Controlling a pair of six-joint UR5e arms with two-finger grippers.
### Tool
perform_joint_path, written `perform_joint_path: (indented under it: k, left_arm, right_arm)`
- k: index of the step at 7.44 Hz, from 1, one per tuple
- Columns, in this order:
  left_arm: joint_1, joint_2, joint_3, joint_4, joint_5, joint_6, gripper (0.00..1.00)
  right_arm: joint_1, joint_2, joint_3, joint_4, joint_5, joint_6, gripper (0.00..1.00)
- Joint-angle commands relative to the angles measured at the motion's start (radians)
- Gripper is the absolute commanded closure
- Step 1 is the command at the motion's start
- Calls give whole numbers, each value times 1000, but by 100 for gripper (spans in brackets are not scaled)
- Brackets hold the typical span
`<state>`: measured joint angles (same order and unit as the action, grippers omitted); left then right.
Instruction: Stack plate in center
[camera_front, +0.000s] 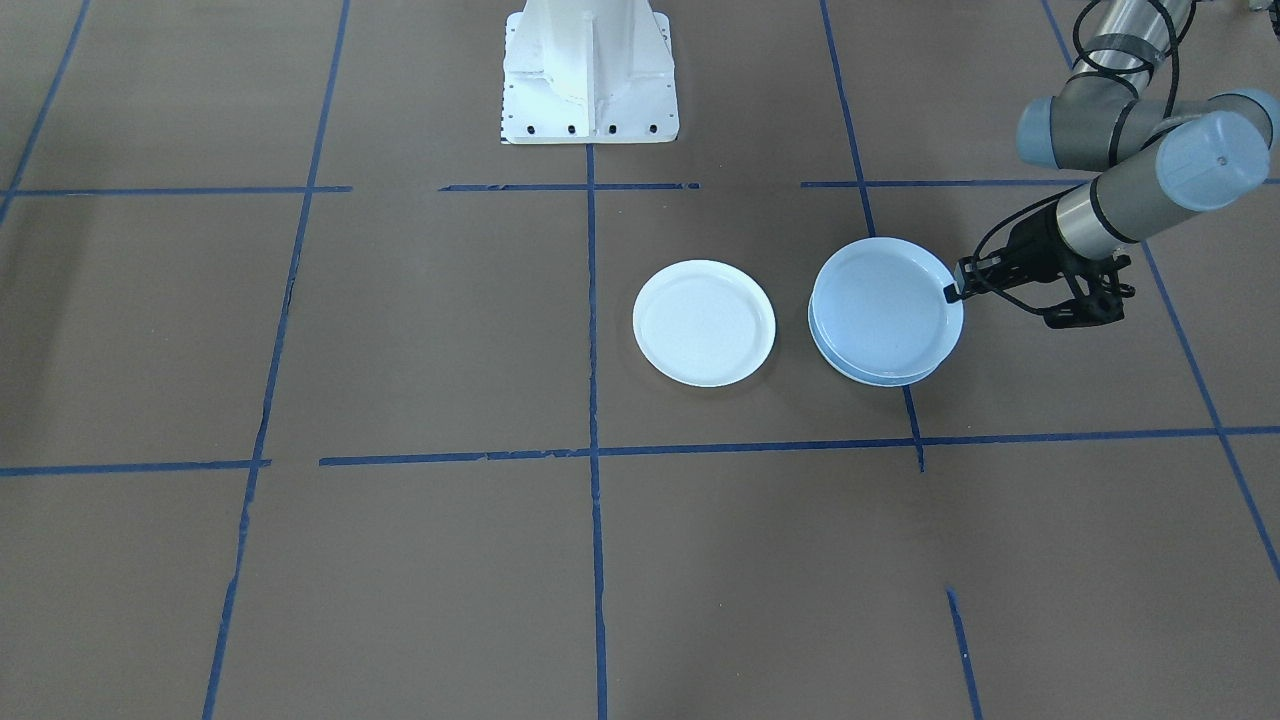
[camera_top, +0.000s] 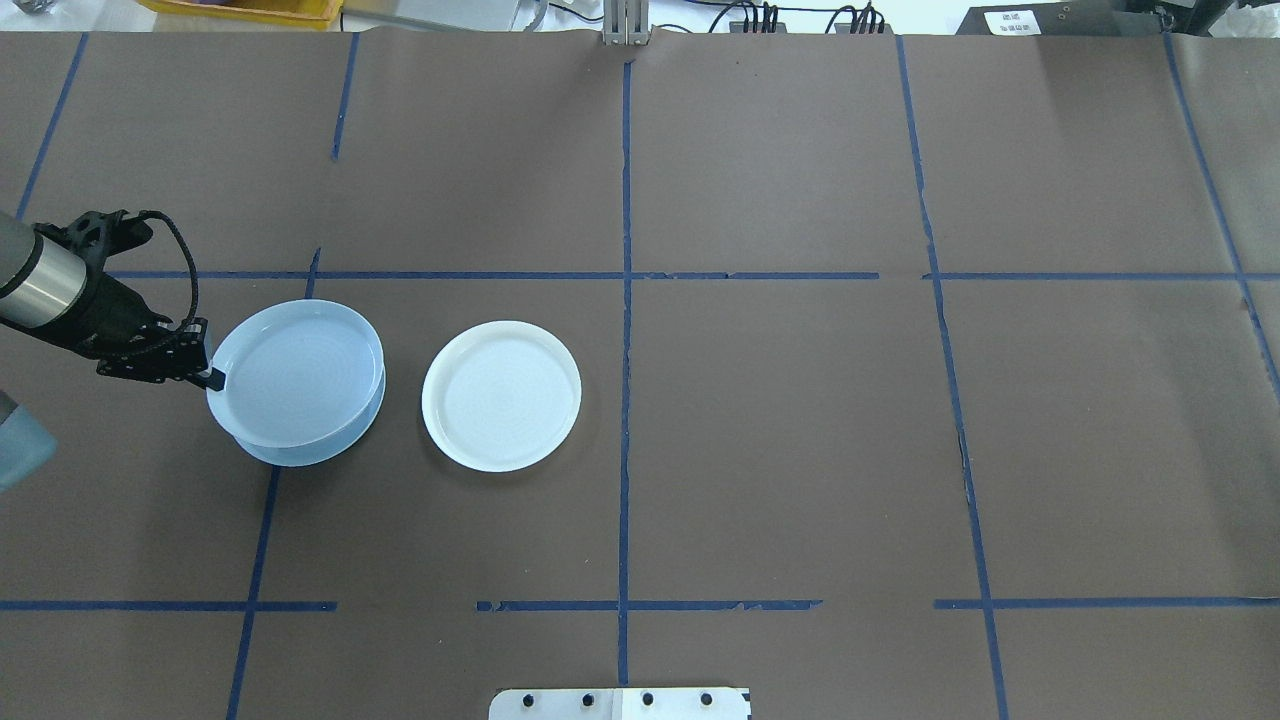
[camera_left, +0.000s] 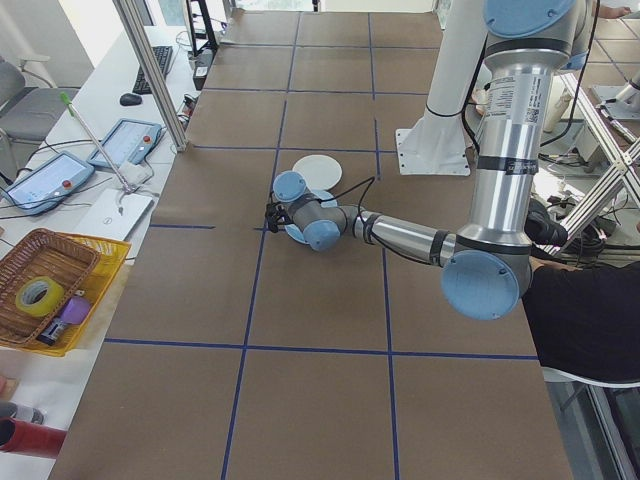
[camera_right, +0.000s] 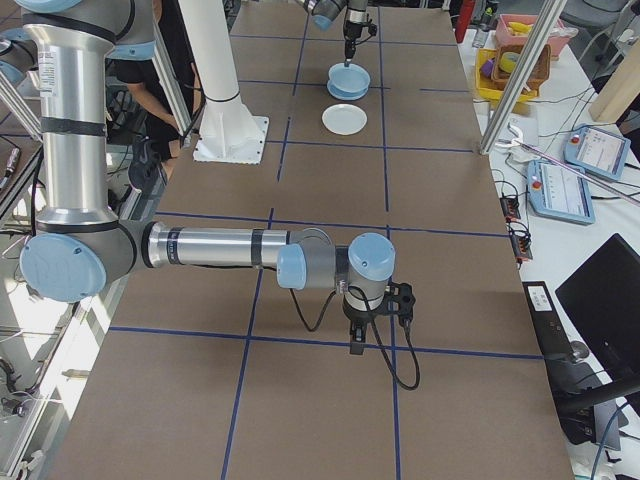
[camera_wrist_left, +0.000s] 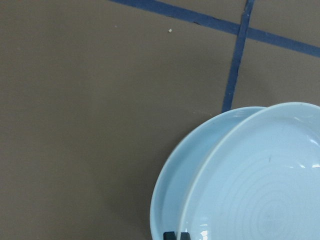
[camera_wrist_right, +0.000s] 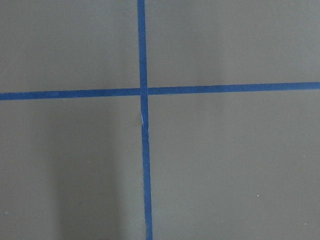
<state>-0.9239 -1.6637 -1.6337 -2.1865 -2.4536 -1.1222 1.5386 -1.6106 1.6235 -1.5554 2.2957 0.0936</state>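
Observation:
My left gripper (camera_top: 212, 378) is shut on the rim of a pale blue plate with concentric rings (camera_top: 297, 372), at the table's left side. That plate lies over the center, a smooth pale blue-grey plate (camera_top: 300, 457), shifted slightly off it. I cannot tell whether the two touch. The left wrist view shows the ringed plate (camera_wrist_left: 265, 185) overlapping the center plate (camera_wrist_left: 175, 195), with the fingertips (camera_wrist_left: 177, 235) at the bottom edge. In the front view the gripper (camera_front: 952, 293) meets the ringed plate (camera_front: 885, 310). My right gripper (camera_right: 357, 345) hangs over bare table far away; I cannot tell whether it is open or shut.
A bright white plate (camera_top: 500, 395) lies on the table just to the right of the stacked pair. The robot's white base (camera_front: 590, 70) stands at the near edge. Blue tape lines (camera_wrist_right: 145, 92) cross the brown table cover.

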Motion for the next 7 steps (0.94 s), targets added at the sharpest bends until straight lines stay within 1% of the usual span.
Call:
perform_joint_path:
  k: [1,2,3,4,6,7]
  left_arm:
    - [11,-5,21,-25,16,1,100]
    - [11,4,26,-33,16,10,34]
    - [4,15,26,-67,8,56,0]
    - [2,56,2,-93,4,67,0]
    - [-15,55,-55,-84,-44,67,0]
    - [-18,52,-104,-58,-38,58,0]
  right_arm:
    - [0,0,-1,0,-1,0,0]
    - [0,0,-1,0,1,0,0]
    - [0,0,-1,0,1,0,0]
    - [0,0,-1,0,-1,0,0]
    - [0,0,-1,0,1,0,0]
    - [0,0,1,0,1,0,0]
